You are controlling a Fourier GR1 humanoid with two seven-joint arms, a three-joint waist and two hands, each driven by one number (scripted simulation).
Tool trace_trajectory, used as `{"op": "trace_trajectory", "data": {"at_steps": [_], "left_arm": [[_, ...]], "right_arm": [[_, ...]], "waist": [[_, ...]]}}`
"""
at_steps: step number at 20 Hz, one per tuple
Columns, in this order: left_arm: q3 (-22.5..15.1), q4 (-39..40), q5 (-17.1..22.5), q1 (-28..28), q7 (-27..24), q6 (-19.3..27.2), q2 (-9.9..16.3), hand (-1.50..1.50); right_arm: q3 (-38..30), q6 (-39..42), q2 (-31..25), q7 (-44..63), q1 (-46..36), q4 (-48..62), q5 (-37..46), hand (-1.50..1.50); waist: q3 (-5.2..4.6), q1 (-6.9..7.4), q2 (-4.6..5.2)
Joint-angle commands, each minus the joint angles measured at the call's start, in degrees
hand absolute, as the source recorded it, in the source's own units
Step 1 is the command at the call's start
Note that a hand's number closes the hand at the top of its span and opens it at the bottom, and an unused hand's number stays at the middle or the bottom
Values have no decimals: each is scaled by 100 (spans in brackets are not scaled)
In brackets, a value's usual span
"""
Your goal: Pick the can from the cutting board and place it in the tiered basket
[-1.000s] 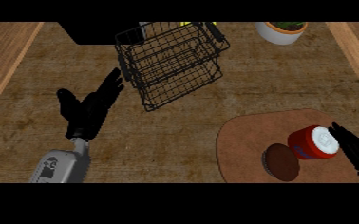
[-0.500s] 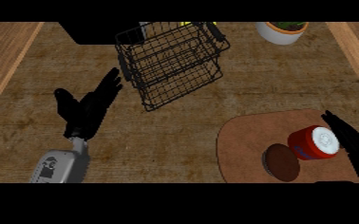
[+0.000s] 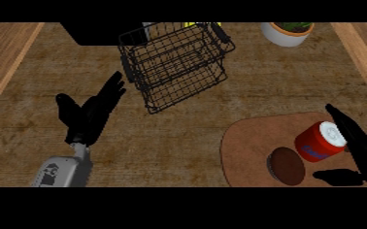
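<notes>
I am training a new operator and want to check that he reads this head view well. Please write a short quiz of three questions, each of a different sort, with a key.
1. True or false: the red can already sits inside the tiered basket.
2. Which hand is nearer the can? A) left hand B) right hand
3. Fill in: beside the can on the cutting board lies a dark brown round ____.

Key: 1 false, it lies on the cutting board. 2 B; the fingers stand open around the can, not closed on it. 3 disc; what it is cannot be told.
</notes>
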Motion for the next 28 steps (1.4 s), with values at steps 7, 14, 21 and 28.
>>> {"op": "trace_trajectory", "data": {"at_steps": [7,14,21,28], "left_arm": [[-190,-110,-261,51,122,167,-265,0],[-44,35,-229,-169,72,136,-265,0],[-45,-40,-185,43,8,-33,-166,0],[-82,-442,-197,17,358,142,-241,0]], "right_arm": [[431,-121,172,-954,68,670,79,150],[550,-510,301,-855,-93,522,414,150],[1077,5,388,717,-461,243,1508,150],[1337,1167,796,1833,-985,-291,1631,150]], "waist": [[55,16,30],[49,-9,35],[34,112,53],[46,49,10]]}}
